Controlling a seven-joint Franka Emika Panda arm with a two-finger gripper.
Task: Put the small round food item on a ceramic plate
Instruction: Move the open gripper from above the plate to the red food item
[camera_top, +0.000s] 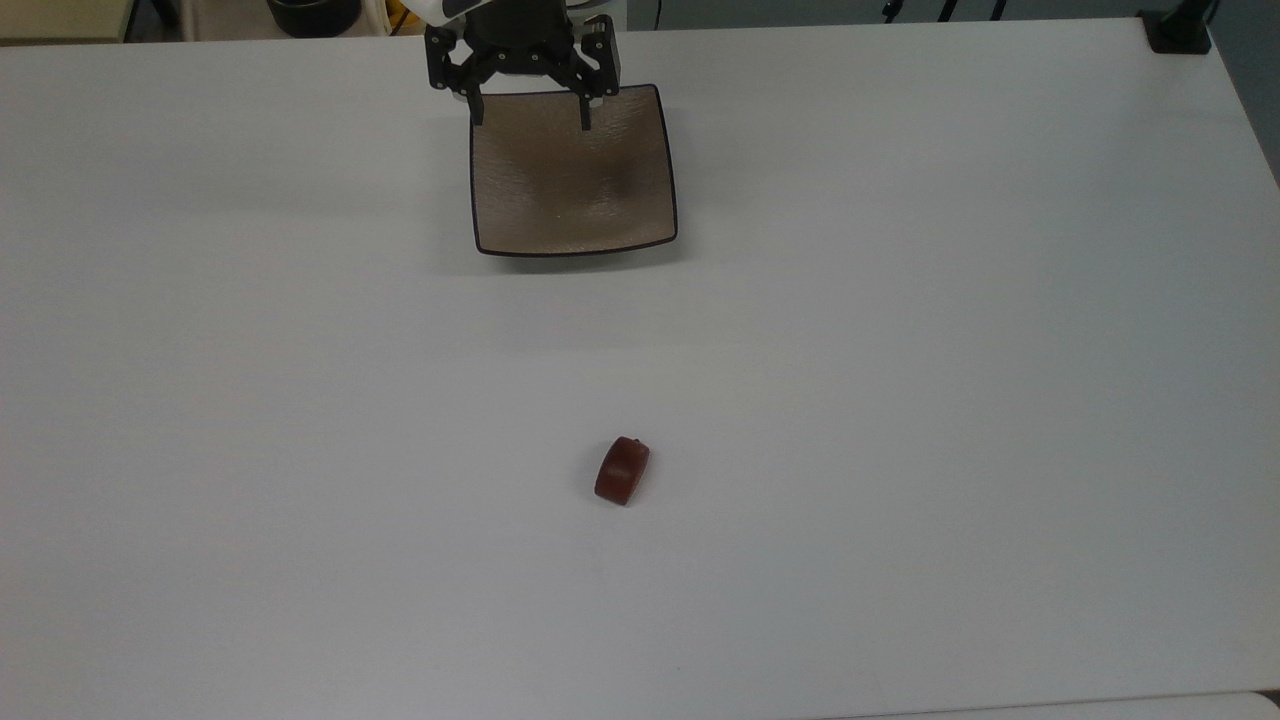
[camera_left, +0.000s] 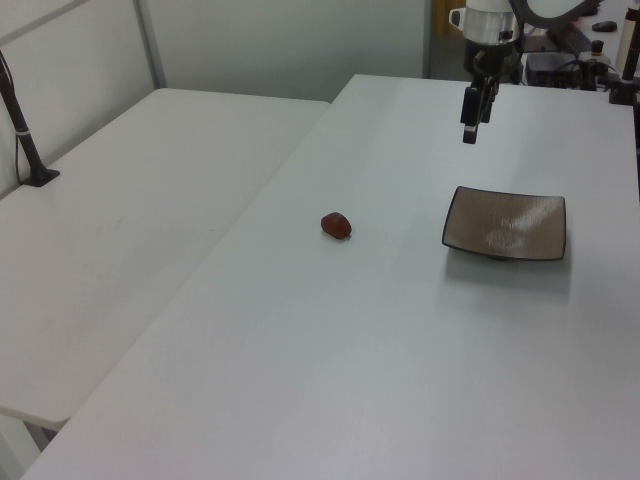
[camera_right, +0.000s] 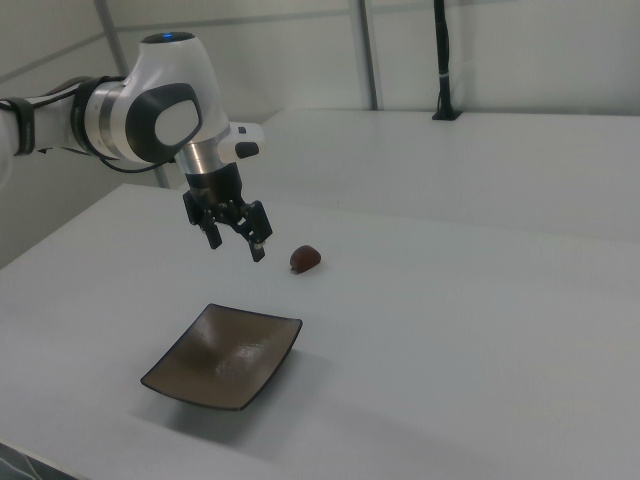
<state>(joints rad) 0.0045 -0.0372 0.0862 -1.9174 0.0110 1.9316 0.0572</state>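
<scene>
In the right view, the gripper (camera_right: 236, 241) is hanging at upper left with its jaws spread and empty, above the ceramic plate (camera_right: 222, 357) lying lower left. Right of it, mid-frame, the small round food item (camera_right: 305, 258) is sitting untouched, well apart, awaiting pickup. The white table (camera_right: 480, 330) is filling the frame beneath pale partition walls.

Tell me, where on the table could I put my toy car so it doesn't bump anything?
Nearly everywhere. The white table is bare on both sides of the small red-brown food lump and in the wide strip between it and the square plate. The only busy spot is the plate's far edge, where the open gripper hangs above it.
</scene>
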